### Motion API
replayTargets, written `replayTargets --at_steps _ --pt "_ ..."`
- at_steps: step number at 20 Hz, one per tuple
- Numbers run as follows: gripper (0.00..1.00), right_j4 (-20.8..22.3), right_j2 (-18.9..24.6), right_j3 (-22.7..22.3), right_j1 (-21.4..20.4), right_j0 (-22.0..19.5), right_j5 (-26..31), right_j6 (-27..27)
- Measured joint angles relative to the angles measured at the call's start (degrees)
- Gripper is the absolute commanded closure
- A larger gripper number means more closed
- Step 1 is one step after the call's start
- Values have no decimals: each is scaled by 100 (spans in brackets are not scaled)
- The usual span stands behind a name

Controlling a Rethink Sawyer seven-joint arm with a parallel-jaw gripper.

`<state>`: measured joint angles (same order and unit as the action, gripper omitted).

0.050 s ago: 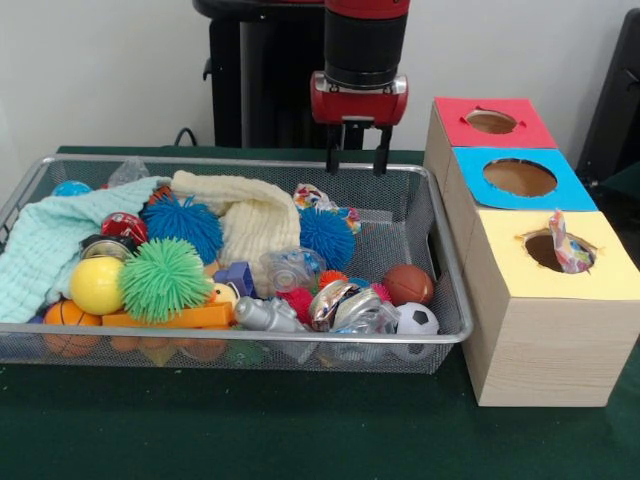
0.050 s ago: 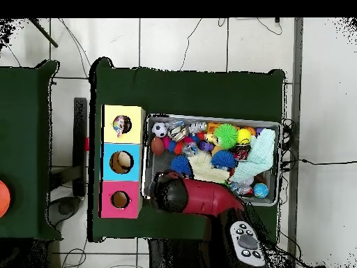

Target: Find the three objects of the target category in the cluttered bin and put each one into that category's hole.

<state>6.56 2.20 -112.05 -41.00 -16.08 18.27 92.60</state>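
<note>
Wire mesh is what the grey bin [image 1: 440, 300] is made of, and it's sitting packed with toys on the green table [image 1: 300, 440]. The red and black gripper [image 1: 359, 160] is hanging over the bin's back rim, at about 1 o'clock of the pile in the front view, with its two dark fingers spread apart and nothing between them.

Beside the bin, at 3 o'clock, the wooden box with three coloured tops is waiting: red hole [image 1: 491, 121], blue hole [image 1: 520, 177], yellow hole [image 1: 556, 250]. A shiny crinkly wrapper [image 1: 566, 243] is sticking out of the yellow hole, so my guess is the target category is those foil packet things.

More crinkly silver packets [image 1: 345, 305] are lying at the bin's front, roughly 5 o'clock of the pile, squeezed between the brown mini football [image 1: 408, 284], the small soccer ball [image 1: 417, 320] and a grey plastic toy [image 1: 262, 314].

For the pick, I'd be coming straight down on the top packet, pinching a raised fold instead of the flat face, and keeping clear of the spiky blue ball [image 1: 328, 236] and the cream knitted cloth [image 1: 255, 215]. Lifting slowly should be stopping neighbours from tagging along.
</note>
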Motion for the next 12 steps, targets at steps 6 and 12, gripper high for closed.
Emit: replayTargets --at_steps 6,12 --pt "0 356 -2 32 65 -438 -24 0" --pt "0 666 -26 184 502 -725 -411 0"
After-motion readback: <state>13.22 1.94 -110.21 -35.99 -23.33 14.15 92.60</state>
